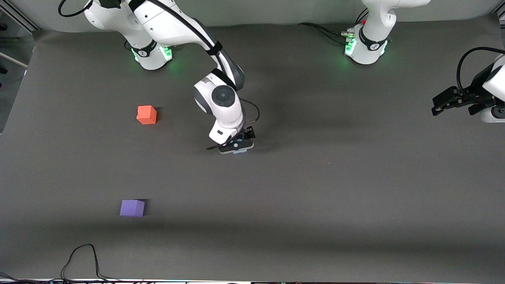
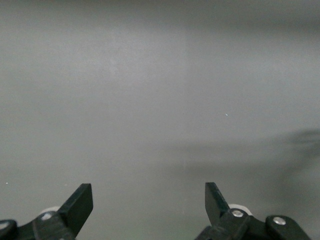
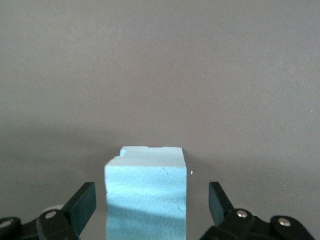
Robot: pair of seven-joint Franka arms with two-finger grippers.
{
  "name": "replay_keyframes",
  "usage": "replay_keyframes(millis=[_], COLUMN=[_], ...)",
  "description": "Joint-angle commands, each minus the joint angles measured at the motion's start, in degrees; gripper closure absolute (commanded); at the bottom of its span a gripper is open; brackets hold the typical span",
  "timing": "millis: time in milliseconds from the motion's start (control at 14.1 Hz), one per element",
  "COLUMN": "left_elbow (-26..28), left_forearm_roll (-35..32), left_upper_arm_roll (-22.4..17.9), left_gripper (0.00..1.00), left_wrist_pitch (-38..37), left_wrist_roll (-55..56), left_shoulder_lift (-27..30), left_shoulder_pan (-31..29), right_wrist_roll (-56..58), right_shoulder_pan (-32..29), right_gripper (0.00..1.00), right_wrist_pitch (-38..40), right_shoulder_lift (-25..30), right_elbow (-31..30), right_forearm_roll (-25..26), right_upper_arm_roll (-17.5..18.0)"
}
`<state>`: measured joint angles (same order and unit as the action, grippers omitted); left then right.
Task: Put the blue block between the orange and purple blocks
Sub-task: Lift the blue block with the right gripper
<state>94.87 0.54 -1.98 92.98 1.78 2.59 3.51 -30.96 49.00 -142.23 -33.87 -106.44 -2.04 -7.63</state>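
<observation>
Dark grey table (image 1: 315, 189). Right gripper (image 1: 236, 148) is low at mid-table, fingers (image 3: 82, 202) spread, straddling the blue block (image 3: 146, 192) without contact. Orange block (image 1: 146, 114) and purple block (image 1: 132, 208) lie toward the right arm's end. Left gripper (image 1: 447, 100) waits released, raised.

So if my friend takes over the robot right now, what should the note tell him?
Right claw: low over the blue block near the middle of the table, open, a finger on each side, not gripping yet.
Left claw: open, holding nothing, waiting in the air at the left arm's end of the table.
Orange block: on the table toward the right arm's end.
Purple block: same end, nearer the front camera, with a bare gap between the two.
Done: right claw lined up around the blue block.
Left: close, lift, carry it to the gap, set it down, let go.
</observation>
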Motion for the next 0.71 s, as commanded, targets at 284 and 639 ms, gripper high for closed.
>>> replay_keyframes(millis=[284, 639], left_elbow=[-1.1, -0.9], left_forearm_roll=[-0.3, -0.3], left_upper_arm_roll=[1.9, 1.9], left_gripper=[0.0, 0.0], left_wrist_pitch=[-1.8, -1.8], left_wrist_roll=[-0.2, -0.7], left_shoulder_lift=[-0.2, -0.2], left_shoulder_pan=[-0.9, -0.9], right_wrist_roll=[0.1, 0.0], right_shoulder_pan=[-0.1, -1.0], right_gripper=[0.5, 0.58], right_wrist_pitch=[-1.8, 0.5], right_shoulder_lift=[-0.2, 2.3], right_elbow=[-1.0, -1.0], right_forearm_roll=[-0.2, -0.6], right_upper_arm_roll=[-0.1, -0.3])
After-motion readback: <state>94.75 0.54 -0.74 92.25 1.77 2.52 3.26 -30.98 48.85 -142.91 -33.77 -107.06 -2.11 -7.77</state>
